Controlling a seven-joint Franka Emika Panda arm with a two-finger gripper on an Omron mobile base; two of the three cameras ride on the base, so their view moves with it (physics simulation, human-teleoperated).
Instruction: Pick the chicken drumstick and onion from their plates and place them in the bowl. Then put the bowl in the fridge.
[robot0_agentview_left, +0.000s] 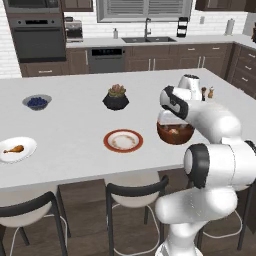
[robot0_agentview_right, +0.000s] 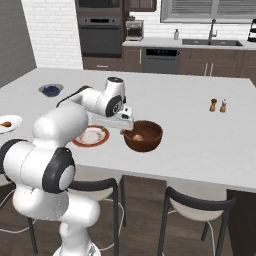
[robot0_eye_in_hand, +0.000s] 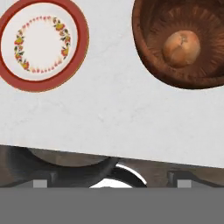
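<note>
Hand view: onion (robot0_eye_in_hand: 181, 48) sits in bowl (robot0_eye_in_hand: 153, 52); jaws wide apart, holding nothing

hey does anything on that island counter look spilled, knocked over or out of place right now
Nothing stands out. The onion sits inside the bowl, the red-rimmed plate lies flat and empty beside it, and the chicken drumstick rests on the white plate. The plant pot stands upright.

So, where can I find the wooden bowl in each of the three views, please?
Left base view: bowl right of centre, partly behind the arm.
Right base view: bowl at centre, right of the red-rimmed plate.
Hand view: bowl upper right, holding the onion.
Shared landmark: the red-rimmed plate beside it.
</note>
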